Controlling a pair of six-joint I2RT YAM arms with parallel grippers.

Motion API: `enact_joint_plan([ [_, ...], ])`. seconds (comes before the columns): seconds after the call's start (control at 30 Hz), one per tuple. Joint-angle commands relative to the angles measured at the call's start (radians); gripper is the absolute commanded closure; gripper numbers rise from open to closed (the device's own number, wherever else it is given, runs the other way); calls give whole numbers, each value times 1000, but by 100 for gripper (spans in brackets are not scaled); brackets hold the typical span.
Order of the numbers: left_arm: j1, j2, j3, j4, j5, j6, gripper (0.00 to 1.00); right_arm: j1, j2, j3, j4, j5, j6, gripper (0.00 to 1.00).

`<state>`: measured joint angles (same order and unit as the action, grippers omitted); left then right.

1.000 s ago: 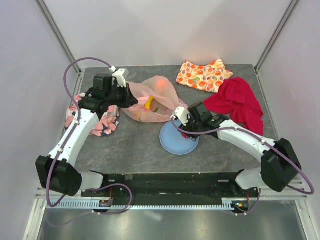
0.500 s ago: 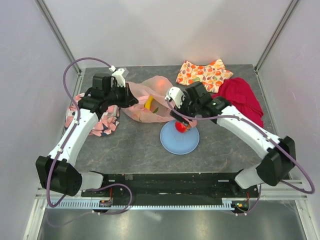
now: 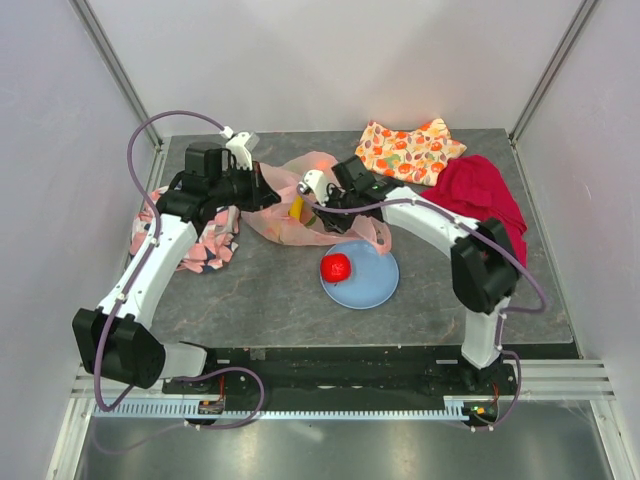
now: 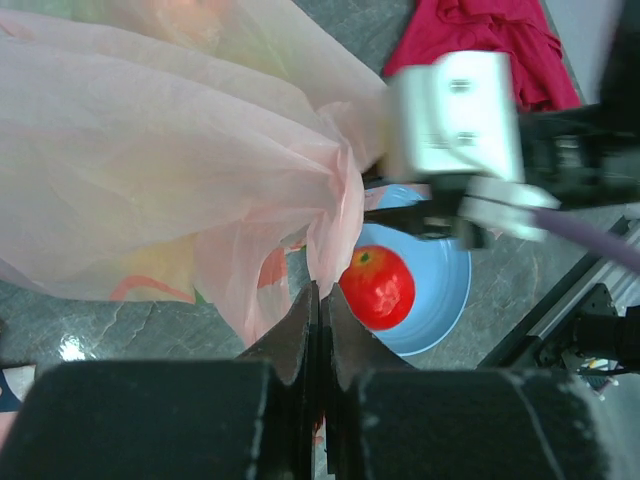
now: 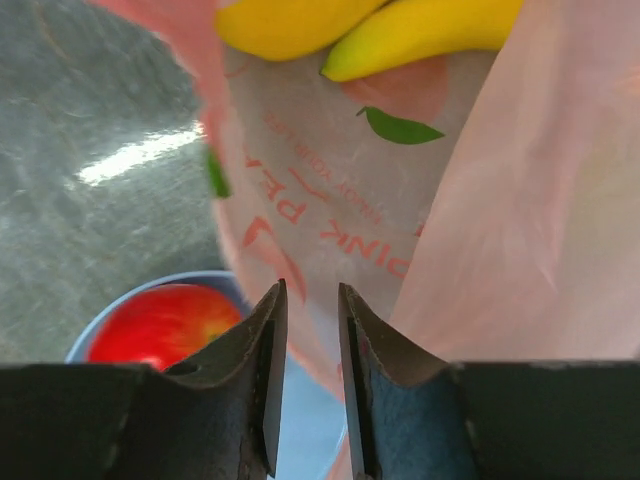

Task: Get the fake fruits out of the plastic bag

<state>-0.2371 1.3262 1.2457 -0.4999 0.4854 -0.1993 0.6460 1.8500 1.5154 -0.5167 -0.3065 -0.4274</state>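
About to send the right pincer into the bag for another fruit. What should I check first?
1. Red plastic apple resting on the round blue plate: ok.
2. Left pincer shut on the thin pink plastic bag: ok.
3. Right pincer empty, jaws narrowly apart: ok.
4. Yellow plastic banana in sight ahead of the right pincer: ok.
5. Jaws wide enough to take the banana: not ok.
6. Banana free of bag film: cannot tell.
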Motion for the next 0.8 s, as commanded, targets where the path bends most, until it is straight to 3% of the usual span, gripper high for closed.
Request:
enact_joint_plan([
  [0.0, 9, 7, 49, 34, 38, -42, 98, 1, 110, 175, 46, 83, 2, 67],
  [0.13, 16, -2, 43, 31, 38, -40, 98, -20, 225, 301, 32, 260, 74, 68],
  [0.33, 28, -7, 23, 26, 53, -28, 99, -65, 342, 417, 20, 363, 111, 64],
  [0.57, 28, 14, 23, 35, 110, -37, 98, -72, 383, 430, 49, 380, 90, 45],
  [0.7, 28, 41, 35, 37, 117, -37, 98, -72, 403, 433, 73, 385, 90, 25],
  [0.77, 28, 48, 41, 38, 119, -37, 98, -72, 422, 439, 73, 386, 82, 21],
])
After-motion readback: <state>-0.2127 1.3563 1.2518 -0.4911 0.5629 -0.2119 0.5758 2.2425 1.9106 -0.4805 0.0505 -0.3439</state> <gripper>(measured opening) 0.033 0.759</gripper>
